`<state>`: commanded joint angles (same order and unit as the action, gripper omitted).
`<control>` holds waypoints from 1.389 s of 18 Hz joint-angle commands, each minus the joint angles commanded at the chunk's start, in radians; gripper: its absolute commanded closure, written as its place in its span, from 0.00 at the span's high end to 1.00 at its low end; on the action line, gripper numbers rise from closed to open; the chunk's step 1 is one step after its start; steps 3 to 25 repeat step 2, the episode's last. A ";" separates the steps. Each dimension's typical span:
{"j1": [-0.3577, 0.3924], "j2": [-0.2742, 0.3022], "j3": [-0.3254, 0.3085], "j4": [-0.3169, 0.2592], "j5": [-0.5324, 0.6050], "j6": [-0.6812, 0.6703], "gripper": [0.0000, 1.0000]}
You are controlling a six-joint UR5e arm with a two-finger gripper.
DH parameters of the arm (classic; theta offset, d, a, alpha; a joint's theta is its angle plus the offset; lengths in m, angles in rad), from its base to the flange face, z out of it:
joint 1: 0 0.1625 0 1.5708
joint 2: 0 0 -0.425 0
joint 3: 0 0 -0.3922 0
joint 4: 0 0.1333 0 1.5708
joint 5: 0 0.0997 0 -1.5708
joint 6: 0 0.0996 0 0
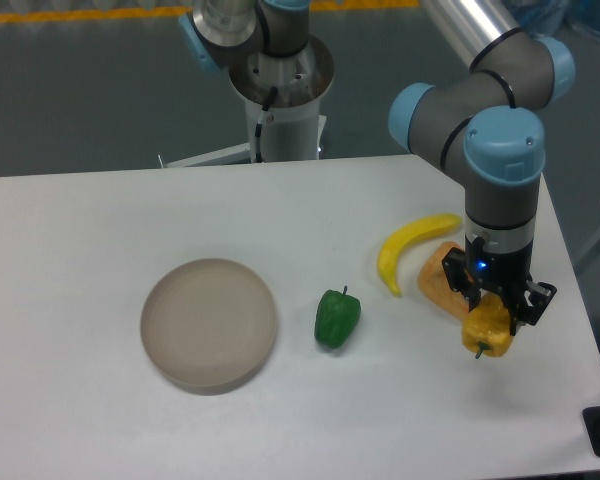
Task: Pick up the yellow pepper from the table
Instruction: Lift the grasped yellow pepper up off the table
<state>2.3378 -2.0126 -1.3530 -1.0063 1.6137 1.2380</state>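
Arm [480, 95] has silver-grey metal tubes, dark grey joint housings, light blue round end caps. Black gripper [498, 305] with a small blue light lit. Silver cylindrical base [280, 80], thin black cable running down it.

On the table [100, 230] we see a plate [210, 322] to the left, a pepper [337, 318] beside it, then a banana [410, 248] touching a slice [440, 283] farther right.
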 joint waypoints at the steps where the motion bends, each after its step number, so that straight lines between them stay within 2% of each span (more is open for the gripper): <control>1: 0.000 0.000 0.003 0.000 -0.002 0.001 0.36; 25: 0.000 0.000 0.000 0.002 0.000 0.002 0.36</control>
